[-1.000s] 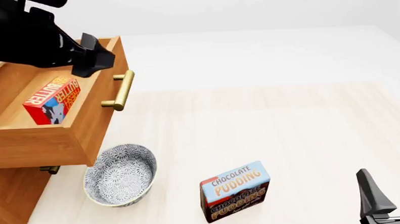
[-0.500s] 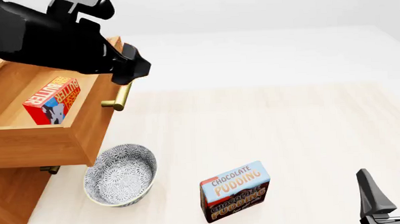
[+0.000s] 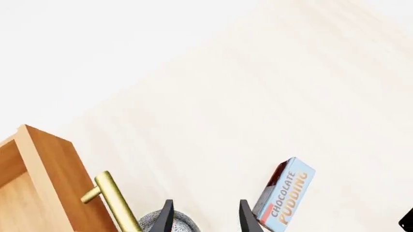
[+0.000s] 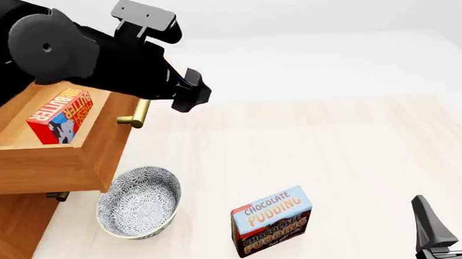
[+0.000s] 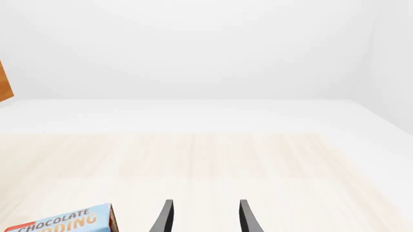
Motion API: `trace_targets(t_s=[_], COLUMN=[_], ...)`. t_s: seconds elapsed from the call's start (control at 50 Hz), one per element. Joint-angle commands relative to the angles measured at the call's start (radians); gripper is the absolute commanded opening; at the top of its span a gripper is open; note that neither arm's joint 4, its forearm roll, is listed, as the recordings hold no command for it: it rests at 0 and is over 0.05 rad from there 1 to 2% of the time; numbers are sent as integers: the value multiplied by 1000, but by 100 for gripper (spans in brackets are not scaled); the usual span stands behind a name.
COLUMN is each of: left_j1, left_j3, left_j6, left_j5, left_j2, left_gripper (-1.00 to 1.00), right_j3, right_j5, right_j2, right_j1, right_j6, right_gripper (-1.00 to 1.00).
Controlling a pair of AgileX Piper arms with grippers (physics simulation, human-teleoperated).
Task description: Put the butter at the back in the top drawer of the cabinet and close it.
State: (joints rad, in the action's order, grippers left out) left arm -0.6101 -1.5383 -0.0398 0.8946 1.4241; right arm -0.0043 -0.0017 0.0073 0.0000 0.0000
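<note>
1. Red butter [image 4: 60, 116] stands inside the top drawer [image 4: 99, 150], which juts open from the cabinet [image 4: 9, 230]; only closing remains, I judge.
2. Your left hand [image 3: 203, 217], released and empty, hangs beyond the drawer's brass handle [image 3: 116, 205], placed to push.
3. Your right hand [image 5: 203, 217] idles, fingers apart, far from the drawer.

I read "BUTTER" in white on the red face of the butter [image 4: 60, 116] lying in the top drawer [image 4: 56, 152], and "CHOCOLATE PUDDING" on the pudding box [image 4: 272, 220] on the table, its lower brown lettering too blurred to read.
</note>
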Motion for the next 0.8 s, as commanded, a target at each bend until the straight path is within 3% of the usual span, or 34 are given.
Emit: trace_targets(t_s=[0.02, 0.8], left_j1=[-33, -42], left_j3=[12, 59], left_j6=[27, 97], left_j5=[-45, -139], left_j2=[57, 161], left_gripper=[100, 100], right_j3=[0, 0], right_j5=[0, 0], right_j2=[0, 0], right_j1=[0, 0], right_j6=[0, 0], right_gripper=[100, 100])
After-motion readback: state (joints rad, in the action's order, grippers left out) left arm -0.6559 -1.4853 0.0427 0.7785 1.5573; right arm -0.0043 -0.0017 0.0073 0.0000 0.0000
